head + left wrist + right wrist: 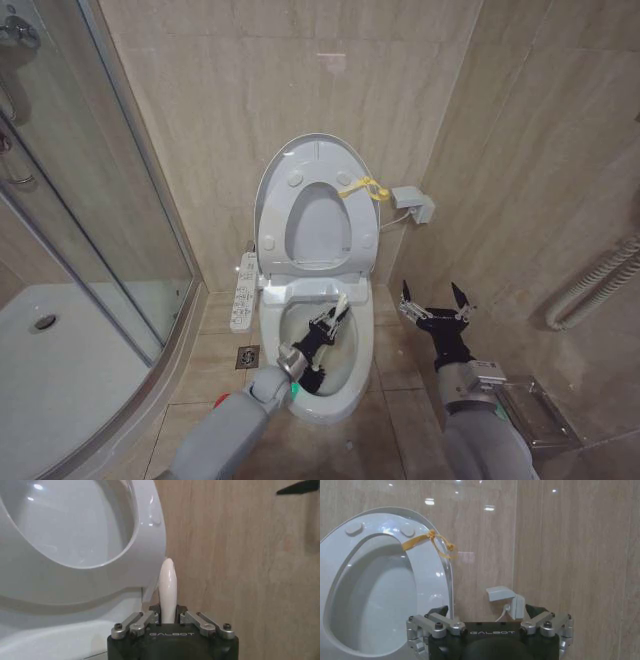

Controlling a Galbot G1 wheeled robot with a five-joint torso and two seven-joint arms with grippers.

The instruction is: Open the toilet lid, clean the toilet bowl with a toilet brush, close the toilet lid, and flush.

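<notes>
The toilet lid (283,170) stands raised against the wall, a yellow strap (364,188) tied at its edge, and the ring seat (362,235) is up against it. Below lies the open toilet bowl (348,388). My left gripper (322,338) is held level above the bowl, shut on the toilet brush's white handle (342,303). The left wrist view shows that handle (168,587) rising from between the left gripper's (168,618) closed fingers. The bristle head is hidden. My right gripper (435,303) hangs open beside the bowl's right side; its wrist view shows it (487,619) facing the lid (380,600).
A white control panel (243,292) runs along the bowl's left side, with a floor drain (248,357) below it. The glass shower enclosure (100,210) and white tray (60,360) stand at the left. On the right are a wall socket box (413,204), a hose (595,285) and a metal holder (535,412).
</notes>
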